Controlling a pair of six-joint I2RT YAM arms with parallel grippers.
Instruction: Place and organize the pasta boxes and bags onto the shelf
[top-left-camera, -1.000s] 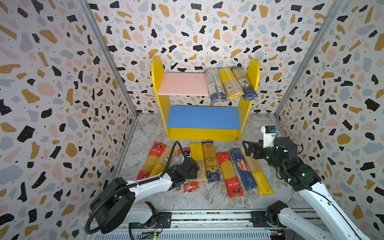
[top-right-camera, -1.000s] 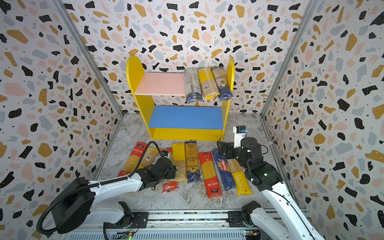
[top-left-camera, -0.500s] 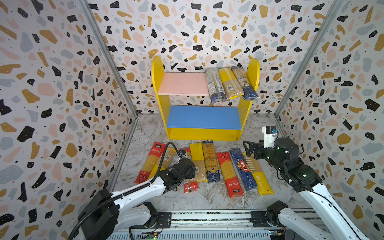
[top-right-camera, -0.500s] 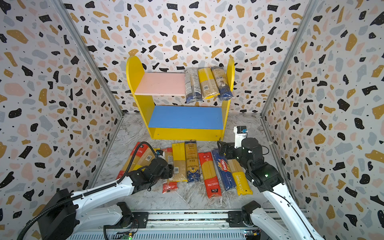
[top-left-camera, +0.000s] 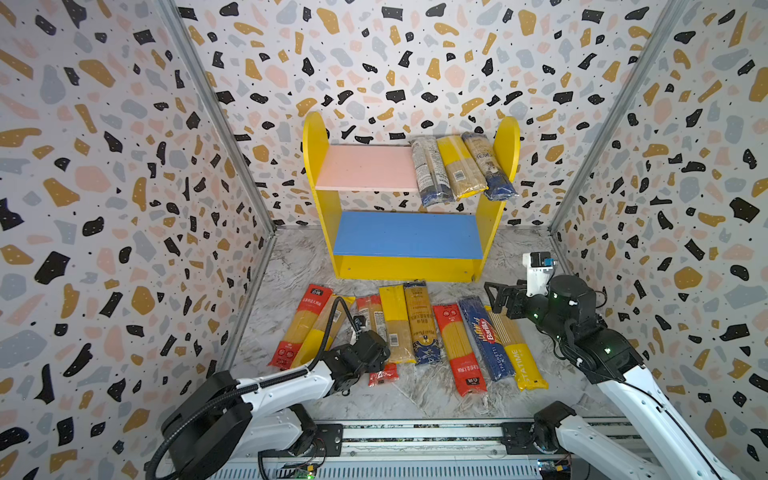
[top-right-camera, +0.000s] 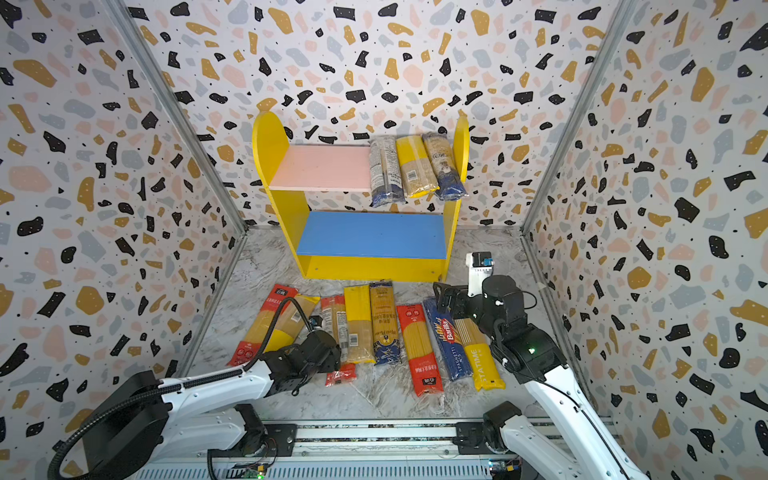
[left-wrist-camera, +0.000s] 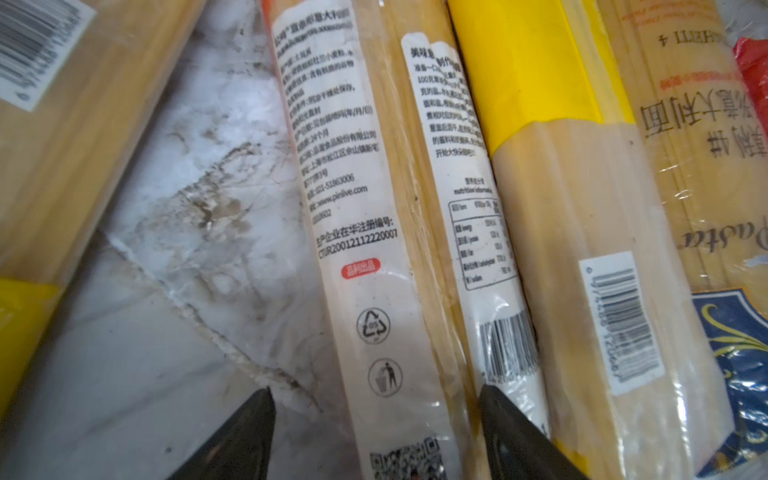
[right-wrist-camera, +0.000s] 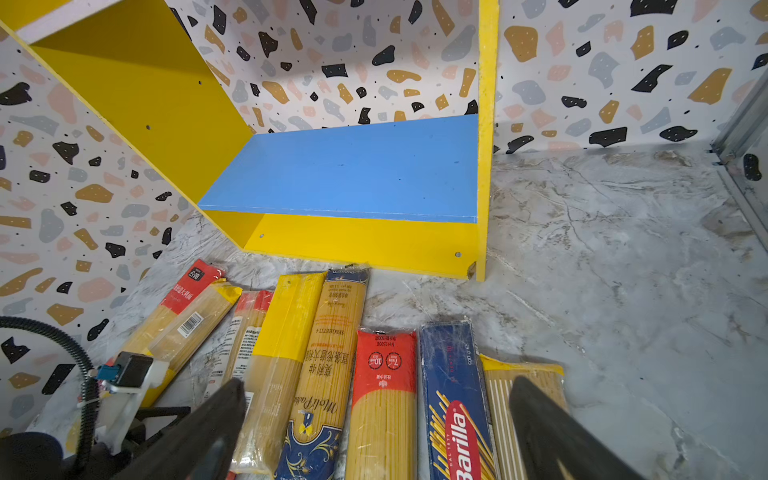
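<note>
The grey marble-patterned bench (top-left-camera: 291, 257) carries the small two-tier wooden shelf (top-left-camera: 318, 166), with yellow round-topped side panels, a pink upper board and a blue lower board, set against the back wall. Eight long clear spaghetti packs (top-left-camera: 419, 324) lie in a row on the bench just in front of the shelf; three more spaghetti packs (top-left-camera: 457, 170) lie side by side at the right end of the pink board, near ends overhanging. The right hand (top-left-camera: 500, 297) hovers wide open and empty above the far end of the yellow "STATIME" pack (top-left-camera: 521, 361), beside the blue "Barilla" pack (top-left-camera: 484, 336). The left hand (left-wrist-camera: 374, 399) sits low, jaws apart astride the red-ended pack with white labels (left-wrist-camera: 374, 208), not clamped; one finger stands over bare bench.
</note>
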